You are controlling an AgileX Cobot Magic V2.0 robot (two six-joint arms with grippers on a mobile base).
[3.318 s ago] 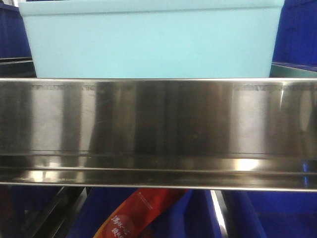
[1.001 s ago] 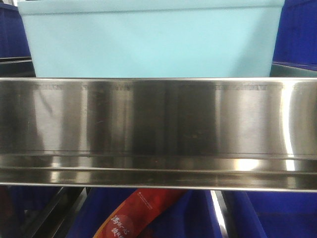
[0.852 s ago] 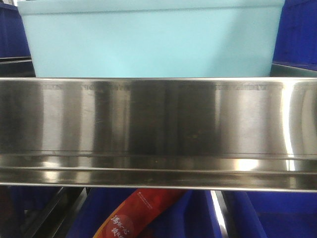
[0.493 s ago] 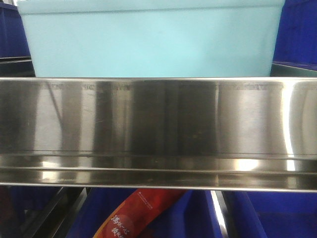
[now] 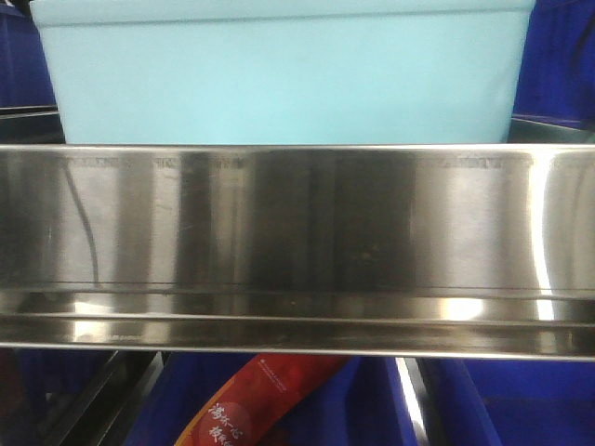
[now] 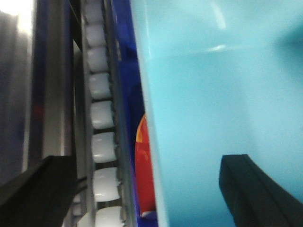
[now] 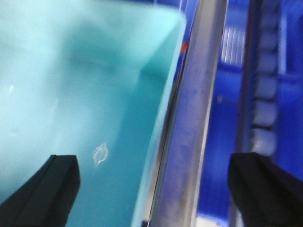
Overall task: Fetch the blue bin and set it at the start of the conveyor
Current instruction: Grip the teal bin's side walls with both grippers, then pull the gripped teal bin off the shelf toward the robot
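Observation:
The blue bin (image 5: 279, 79), a pale aqua plastic tub, stands on the upper shelf behind the steel rail in the front view. In the left wrist view my left gripper (image 6: 149, 189) is open and straddles the bin's left wall (image 6: 156, 142): one finger is inside the bin (image 6: 213, 118), the other is outside by the rollers. In the right wrist view my right gripper (image 7: 151, 187) is open and straddles the bin's right rim (image 7: 163, 127), with one finger over the bin's inside (image 7: 71, 85). The conveyor start is out of view.
A shiny stainless-steel shelf rail (image 5: 297, 242) fills the middle of the front view. Dark blue crates (image 5: 558, 65) flank the bin and sit below. A red packet (image 5: 260, 400) lies in a lower crate. White rollers (image 6: 102, 118) and a steel bar (image 7: 194, 118) run beside the bin.
The bin has shifted very slightly in the front view, its left rim now a little further left and higher. Reflections on the rail have changed.

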